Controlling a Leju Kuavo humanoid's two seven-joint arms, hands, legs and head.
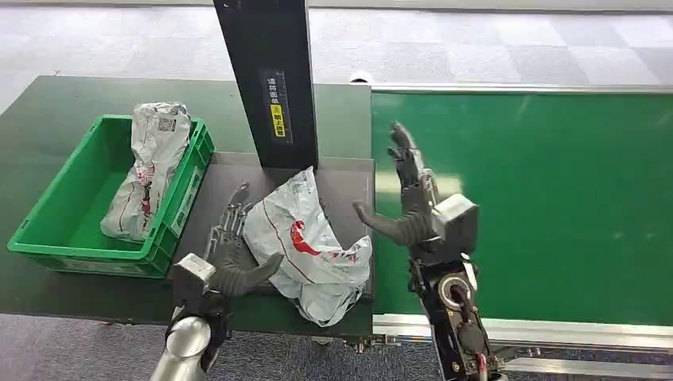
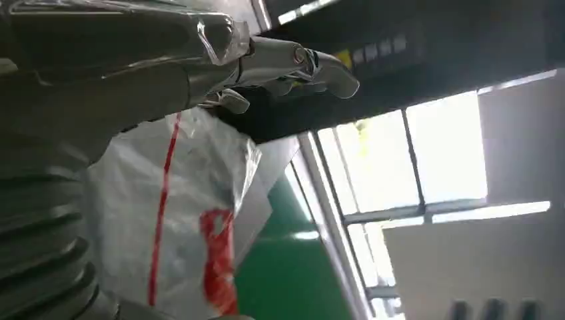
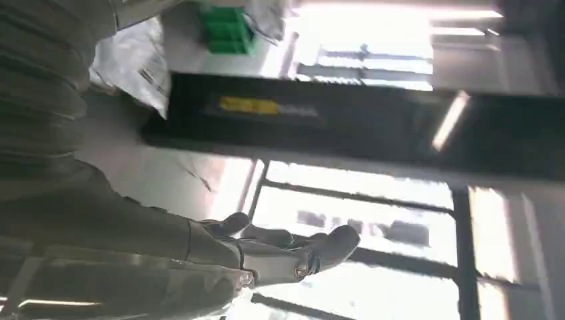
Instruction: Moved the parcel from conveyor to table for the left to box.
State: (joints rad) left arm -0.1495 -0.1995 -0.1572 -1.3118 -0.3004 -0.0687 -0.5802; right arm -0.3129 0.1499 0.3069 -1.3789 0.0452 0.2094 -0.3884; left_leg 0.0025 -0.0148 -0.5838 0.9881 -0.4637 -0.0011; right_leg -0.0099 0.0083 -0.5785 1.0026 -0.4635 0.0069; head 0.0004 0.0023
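Left hand: robot's left hand (image 1: 230,258) at lower centre-left of the head view, fingers open and pointing upward above the dark grey plate (image 1: 349,178), thumb laid against the near edge of the crumpled white plastic parcel with red print (image 1: 313,242); it clasps nothing. The left wrist view shows the same parcel (image 2: 180,220) just beside that hand (image 2: 200,67).
Right hand: robot's right hand (image 1: 409,198) at centre of the head view, raised over the seam between plate and belt, fingers apart and upright, thumb pointing toward the parcel, apart from it, holding nothing. The right wrist view shows this hand (image 3: 266,250) with fingers extended.
Task parcel: lies on the dark grey plate at lower centre, in front of the black upright post (image 1: 266,79), its lower corner hanging over the plate's near edge.
Container: green plastic crate (image 1: 55,210) at left of the head view, on the dark green table (image 1: 48,103), touching the plate's left side.
Container contents: one white plastic mailer bag with red print (image 1: 151,171), lying lengthwise, its upper end leaning on the crate's far rim.
Conveyor: bright green belt (image 1: 548,198) filling the right of the head view.
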